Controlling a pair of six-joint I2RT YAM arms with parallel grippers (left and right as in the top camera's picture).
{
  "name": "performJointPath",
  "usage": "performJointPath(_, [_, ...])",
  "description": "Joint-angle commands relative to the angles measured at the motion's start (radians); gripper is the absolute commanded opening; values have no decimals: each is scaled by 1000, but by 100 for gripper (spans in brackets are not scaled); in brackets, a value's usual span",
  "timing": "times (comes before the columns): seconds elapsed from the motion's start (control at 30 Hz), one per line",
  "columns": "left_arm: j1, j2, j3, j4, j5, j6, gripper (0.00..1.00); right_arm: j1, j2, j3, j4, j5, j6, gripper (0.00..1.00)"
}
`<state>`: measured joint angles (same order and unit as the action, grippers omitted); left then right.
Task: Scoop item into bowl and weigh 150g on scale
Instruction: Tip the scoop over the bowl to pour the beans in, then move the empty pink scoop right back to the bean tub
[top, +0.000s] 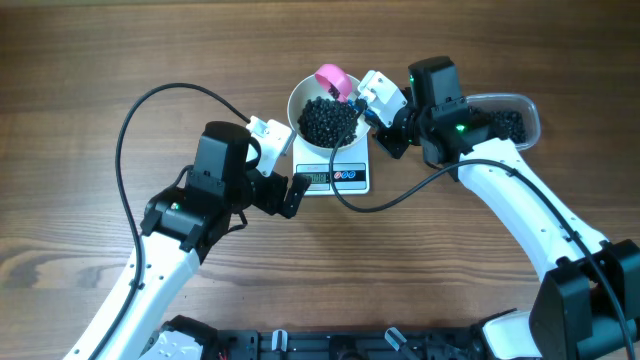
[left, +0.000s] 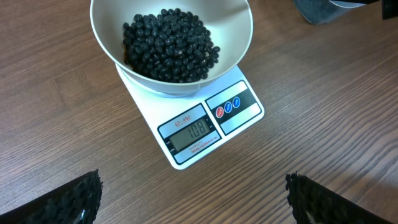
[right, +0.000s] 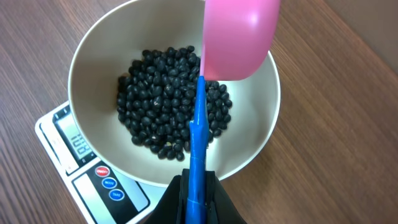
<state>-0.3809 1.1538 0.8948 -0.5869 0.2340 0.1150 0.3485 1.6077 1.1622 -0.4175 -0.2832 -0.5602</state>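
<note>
R claw (right: 198, 186) clamps scoop (right: 239, 37) over beans (right: 168, 106) in bowl (right: 99, 62); L claw (left: 196, 199) wide, empty.

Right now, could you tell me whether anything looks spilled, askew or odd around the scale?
Nothing stands out: the bowl sits upright on the scale with the beans inside it, and none lie loose on the table.

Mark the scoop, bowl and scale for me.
scoop (right: 239, 37), right wrist view, back of the pink head.
bowl (left: 233, 25), left wrist view, bare inner wall.
scale (left: 194, 130), left wrist view, on the display.
</note>
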Motion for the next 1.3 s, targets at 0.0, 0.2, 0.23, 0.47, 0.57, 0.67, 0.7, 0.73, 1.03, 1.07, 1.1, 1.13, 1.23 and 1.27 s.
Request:
performJointPath(0.0, [-3,8,-5,0,9,11,100,6,-16,8,18,34,-61,4])
performJointPath(0.2, [-3,8,-5,-1,8,11,100,6,-16,8,13,59,-95,4])
performJointPath(0.23, [-3,8,-5,-1,9,11,100,6,-16,8,18,68,-95,4])
performJointPath(0.47, [-3,8,-5,0,8,11,100,6,-16,8,24,-20,-38,4])
performJointPath(0.57, [-3,8,-5,-1,9,11,100,6,-16,8,25,-55,13,4])
performJointPath(0.67, [-3,8,-5,-1,8,11,100,6,-16,8,29,-62,24,4])
performJointPath(0.7, [-3,8,-5,0,8,11,100,6,-16,8,33,-61,39,5])
performJointPath(0.73, [-3,8,-5,0,9,11,100,6,-16,8,35,-62,44,4])
performJointPath(1.03, [-3,8,-5,0,9,11,100,6,-16,8,40,-61,53,4])
performJointPath(1.07, [-3,8,-5,-1,9,11,100,6,-16,8,43,-61,69,4])
performJointPath(1.1, [-3,8,-5,-1,9,11,100,6,-16,8,49,-62,91,4])
performJointPath(1.13, [-3,8,-5,0,9,11,100,6,-16,8,58,-62,121,4])
performJointPath(1.23, [-3,8,-5,-1,9,11,100,6,-16,8,89,-79,253,4])
performJointPath(1.27, [-3,8,-5,-1,9,11,100,6,-16,8,96,-94,286,4])
